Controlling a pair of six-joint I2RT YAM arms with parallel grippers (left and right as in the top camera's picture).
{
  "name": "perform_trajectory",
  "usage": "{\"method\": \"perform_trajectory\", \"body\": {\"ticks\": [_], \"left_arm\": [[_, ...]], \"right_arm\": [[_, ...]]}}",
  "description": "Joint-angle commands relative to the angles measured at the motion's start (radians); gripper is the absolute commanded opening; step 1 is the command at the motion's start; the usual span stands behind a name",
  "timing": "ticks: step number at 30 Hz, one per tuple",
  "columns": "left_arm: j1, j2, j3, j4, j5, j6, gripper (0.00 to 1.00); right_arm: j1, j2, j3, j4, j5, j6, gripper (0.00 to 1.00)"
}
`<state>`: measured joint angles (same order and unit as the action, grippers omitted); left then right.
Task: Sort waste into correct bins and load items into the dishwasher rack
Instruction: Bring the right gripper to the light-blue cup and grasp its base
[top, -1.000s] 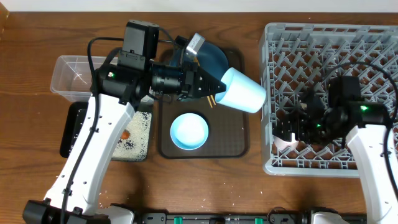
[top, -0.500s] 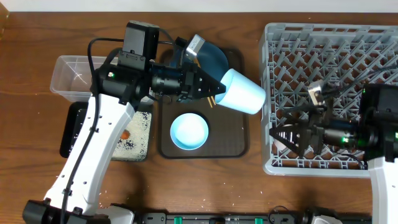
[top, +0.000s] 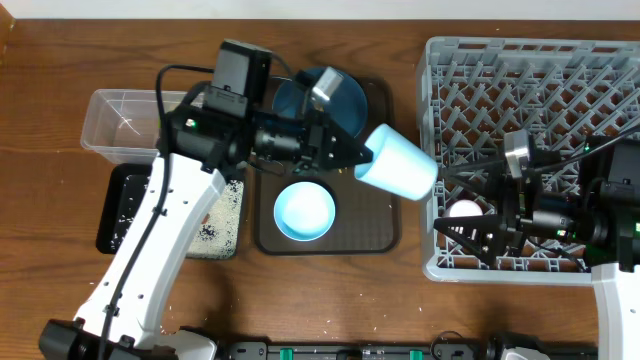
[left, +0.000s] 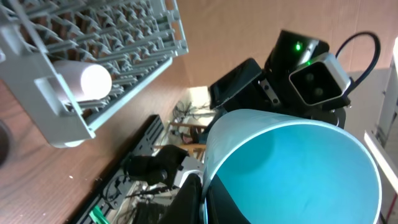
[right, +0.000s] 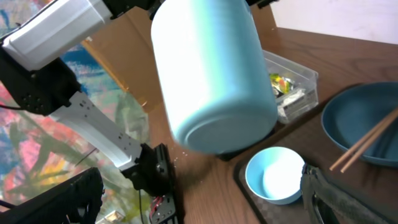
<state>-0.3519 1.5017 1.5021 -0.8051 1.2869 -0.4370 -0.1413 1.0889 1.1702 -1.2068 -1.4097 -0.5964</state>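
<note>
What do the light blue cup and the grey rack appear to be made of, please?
The light blue cup looks like matte plastic or melamine: even colour, soft sheen, no glare. The grey rack looks like moulded plastic: uniform lattice and pegs, dull surface.

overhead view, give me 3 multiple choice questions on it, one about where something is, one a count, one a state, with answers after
1. The bowl sits
a) on the brown serving tray
b) in the rack
c) in the left gripper

2. Cups lying in the rack:
a) none
b) one
c) three

3. The light blue cup is
a) standing upright on the tray
b) held in the air, tipped on its side
c) upside down on the rack's pegs

Answers:
1 a, the bowl rests on the tray's near half.
2 b, only the pinkish-white cup lies in the rack, at its front-left corner.
3 b, the left gripper clamps its rim, with its base pointing towards the rack.
</note>
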Motion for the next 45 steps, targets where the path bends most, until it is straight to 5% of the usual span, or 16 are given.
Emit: {"method": "perform_trajectory", "body": {"ticks": [1, 20, 31, 40, 45], "left_arm": [[-0.035, -0.015, 0.007, -0.001, 0.053, 0.014, 0.06], [-0.071, -0.015, 0.007, 0.006, 0.053, 0.014, 0.06], [-0.071, -0.015, 0.007, 0.005, 0.053, 0.014, 0.06], [-0.071, -0.015, 0.007, 0.005, 0.053, 0.014, 0.06], [-0.081, -0.015, 0.007, 0.005, 0.053, 0.018, 0.06]], "right_arm": [[0.017, -0.004, 0.013, 0.002, -0.03, -0.034, 0.99], [0.023, -0.004, 0.013, 0.011, -0.087, -0.034, 0.99], [0.143, -0.004, 0.013, 0.098, -0.042, -0.033, 0.91], [0.156, 0.008, 0.013, 0.113, -0.023, -0.033, 0.67], [0.156, 0.016, 0.013, 0.133, -0.023, -0.033, 0.66]]}}
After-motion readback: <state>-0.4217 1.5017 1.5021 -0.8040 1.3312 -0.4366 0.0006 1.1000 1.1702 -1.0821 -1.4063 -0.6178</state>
